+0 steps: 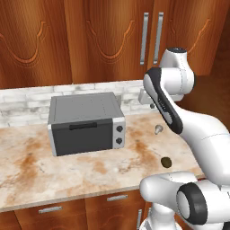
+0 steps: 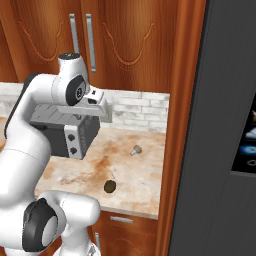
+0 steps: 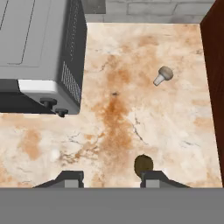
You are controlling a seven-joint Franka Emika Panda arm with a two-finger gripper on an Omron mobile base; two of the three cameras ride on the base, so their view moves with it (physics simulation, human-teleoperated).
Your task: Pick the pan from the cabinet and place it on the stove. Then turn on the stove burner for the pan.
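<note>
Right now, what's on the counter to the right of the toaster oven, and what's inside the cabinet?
Right of the toaster oven: a mushroom and a small dark round item on the counter. The cabinet doors are closed, so its contents are hidden.

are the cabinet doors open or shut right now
Shut. In the left base view the cabinet doors sit flush side by side above the counter, silver bar handles together, no shelves or pan in sight.
</note>
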